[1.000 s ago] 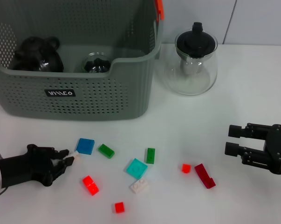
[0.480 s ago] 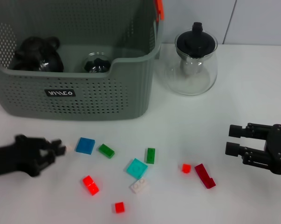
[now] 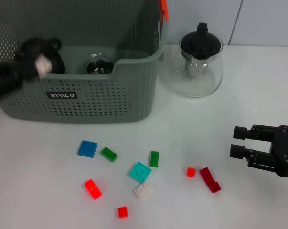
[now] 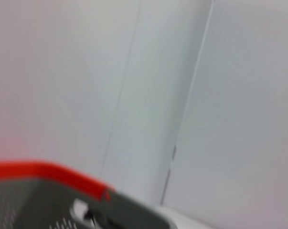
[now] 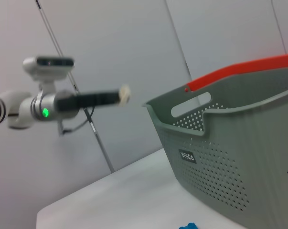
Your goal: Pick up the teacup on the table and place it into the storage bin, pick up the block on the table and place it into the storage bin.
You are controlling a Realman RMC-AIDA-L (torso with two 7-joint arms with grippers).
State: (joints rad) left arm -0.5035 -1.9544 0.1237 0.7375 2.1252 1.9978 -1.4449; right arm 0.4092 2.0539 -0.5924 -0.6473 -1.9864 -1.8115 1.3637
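The grey-green storage bin (image 3: 101, 98) stands at the back left; its wall (image 5: 220, 157) and orange handle (image 4: 38, 171) also show in the wrist views. My left gripper (image 3: 37, 64) is raised over the bin's front left rim, shut on a small white block (image 3: 41, 66). The right wrist view shows that gripper (image 5: 116, 97) from afar with the white block (image 5: 125, 92) at its tip. A small glass teacup (image 3: 98, 64) sits inside the bin. My right gripper (image 3: 241, 143) rests open at the right, holding nothing.
A dark teapot (image 3: 48, 57) lies in the bin. A glass teapot (image 3: 200, 62) with a black lid stands right of the bin. Several loose blocks lie in front: blue (image 3: 87, 149), green (image 3: 108, 154), teal (image 3: 140, 171), white (image 3: 143, 190), red (image 3: 92, 189), dark red (image 3: 209, 180).
My left gripper rose from the table near the blue block and travelled back to the bin's front left rim, carrying the white block. The right arm stayed still.
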